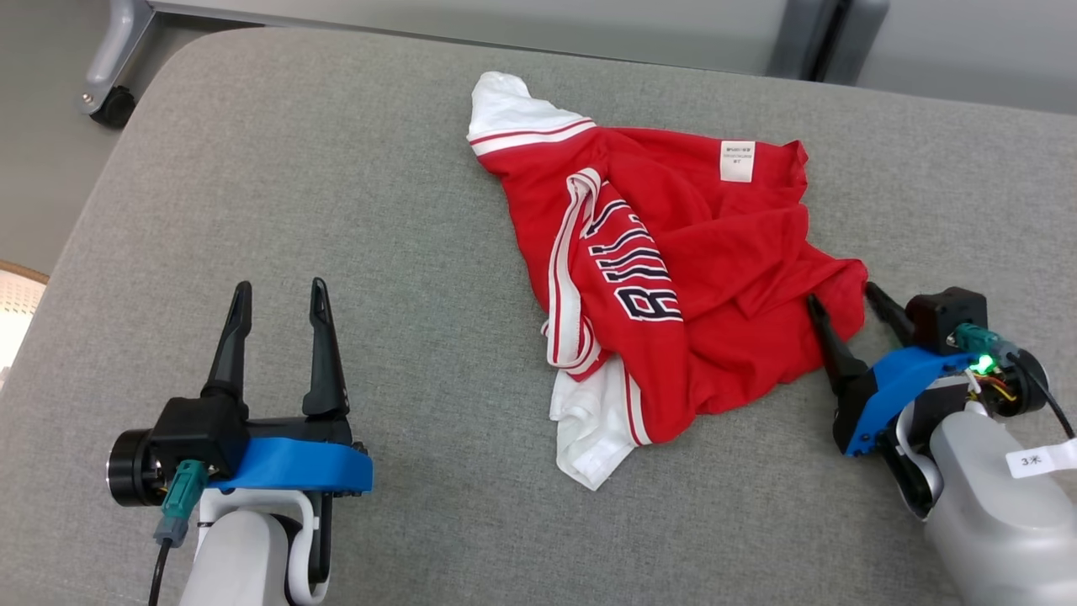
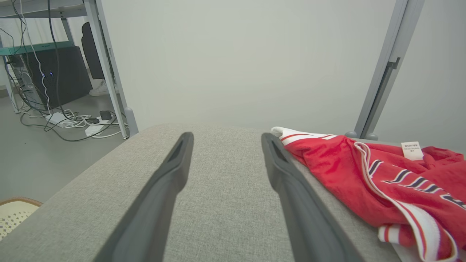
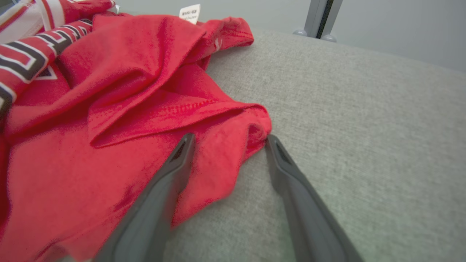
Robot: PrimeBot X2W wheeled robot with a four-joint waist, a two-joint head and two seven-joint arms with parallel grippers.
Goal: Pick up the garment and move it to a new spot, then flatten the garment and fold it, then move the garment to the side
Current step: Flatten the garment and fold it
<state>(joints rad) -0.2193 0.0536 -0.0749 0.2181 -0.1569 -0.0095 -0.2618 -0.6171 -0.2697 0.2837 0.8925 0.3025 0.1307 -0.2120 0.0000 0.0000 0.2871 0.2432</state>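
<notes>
My right end effector (image 1: 841,295), spread, brackets a corner of the shirt (image 1: 715,252); pinching only that thin fold could let it slip. My left end effector (image 1: 280,284) is spread too.

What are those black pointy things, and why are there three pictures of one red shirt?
Those are a robot's two hands, called grippers, each with two long dark fingers. One picture looks down from a camera on its head. The other two come from cameras on its wrists, looking along the fingers. A crumpled red and white shirt with a white label lies on the grey padded table. The left gripper is open over bare table, apart from the shirt. The right gripper is open too, with a corner of the shirt between its fingers. Nothing is held yet.
</notes>
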